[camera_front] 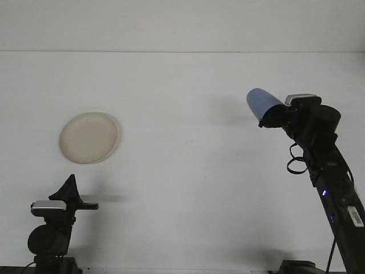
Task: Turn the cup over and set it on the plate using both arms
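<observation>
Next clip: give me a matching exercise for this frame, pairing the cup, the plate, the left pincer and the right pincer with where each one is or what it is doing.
Things:
1. blue cup
2. plate
3. left pincer
4. right pincer

Places or states:
A. lying on the table at the left, nothing on it
B. low at the near left edge, holding nothing
C. raised at the right, closed on the cup
D. held in the air, tilted, closed end pointing up and left

Pairs: 1-D, 2-A, 3-B, 4-C
</observation>
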Tool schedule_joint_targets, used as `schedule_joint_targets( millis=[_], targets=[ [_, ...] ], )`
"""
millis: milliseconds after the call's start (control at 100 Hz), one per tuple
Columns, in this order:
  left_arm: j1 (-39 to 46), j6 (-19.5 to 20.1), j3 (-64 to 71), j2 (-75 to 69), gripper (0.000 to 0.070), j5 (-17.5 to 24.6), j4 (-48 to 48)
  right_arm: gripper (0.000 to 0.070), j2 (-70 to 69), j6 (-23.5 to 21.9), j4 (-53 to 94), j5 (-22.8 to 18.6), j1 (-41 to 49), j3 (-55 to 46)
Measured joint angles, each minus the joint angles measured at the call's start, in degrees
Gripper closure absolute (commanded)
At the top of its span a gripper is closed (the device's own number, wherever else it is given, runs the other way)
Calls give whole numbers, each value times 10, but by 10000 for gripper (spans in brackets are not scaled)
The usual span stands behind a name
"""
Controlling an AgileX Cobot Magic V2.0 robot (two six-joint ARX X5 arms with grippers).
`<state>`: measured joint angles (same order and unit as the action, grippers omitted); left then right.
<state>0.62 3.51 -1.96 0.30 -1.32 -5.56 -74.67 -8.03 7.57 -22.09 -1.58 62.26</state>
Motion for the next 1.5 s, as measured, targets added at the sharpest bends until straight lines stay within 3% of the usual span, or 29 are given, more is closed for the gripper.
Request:
schedule_joint_targets(
  millis=[180, 380, 580, 819, 1089, 1499],
  targets=[
    [0, 0, 0, 0, 686, 0, 0, 700, 36, 3, 138, -60, 50, 52],
    [0, 0, 0, 0, 685, 0, 0, 700, 16, 62, 345, -59, 142, 148],
    [0, -8, 0, 0, 685, 0, 0, 700, -45, 119, 508, 18, 260, 218],
    [0, -104, 0, 0, 686, 0, 0, 700, -152, 148, 620, 102, 386, 269],
    [0, -207, 0, 0, 686, 0, 0, 700, -262, 155, 654, 149, 475, 318],
    [0, -241, 0, 0, 685, 0, 0, 700, -342, 157, 654, 195, 497, 323]
  ],
)
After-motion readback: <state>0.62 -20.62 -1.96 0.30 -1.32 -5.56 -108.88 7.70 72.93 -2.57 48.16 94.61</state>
